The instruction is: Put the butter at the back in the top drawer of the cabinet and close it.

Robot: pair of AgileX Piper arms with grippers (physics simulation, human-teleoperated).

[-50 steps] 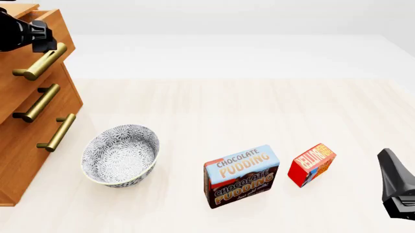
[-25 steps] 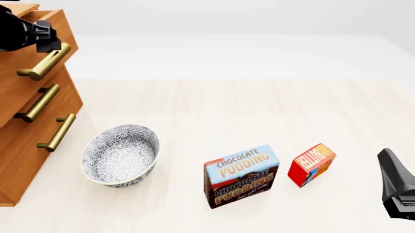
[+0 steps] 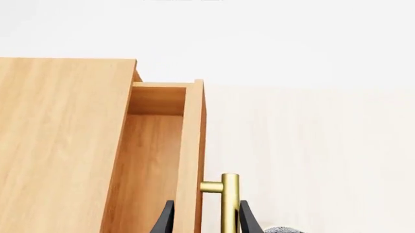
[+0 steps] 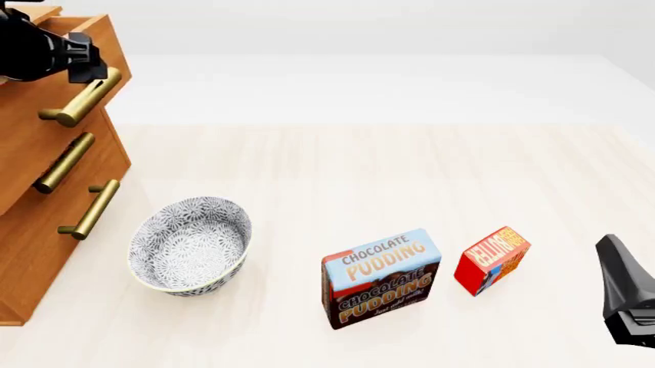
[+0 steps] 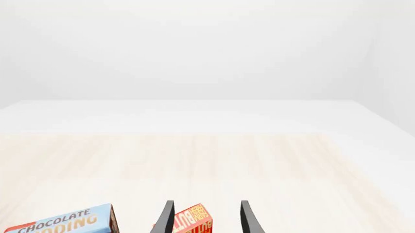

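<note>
The butter [image 4: 492, 259], a small red box, stands on the table near the front right; the right wrist view shows it [image 5: 190, 221] ahead of the fingers. My right gripper [image 4: 614, 253] is open and empty, to the right of the butter and apart from it. The cabinet [image 4: 41, 230] stands at the left. Its top drawer [image 3: 152, 160] is partly pulled out, and its light wood interior shows. My left gripper [image 4: 77, 57] is open, with its fingers [image 3: 246, 221] on either side of the drawer front and the brass handle [image 3: 230, 201].
A blue-and-brown chocolate pudding box [image 4: 382, 277] stands just left of the butter. A patterned grey bowl [image 4: 190, 245] sits in front of the cabinet's lower drawers. The two lower drawers [image 4: 61, 165] are shut.
My left gripper has moved right and pulled the top drawer further out of the cabinet. The right arm, butter, pudding box and bowl have not moved.
</note>
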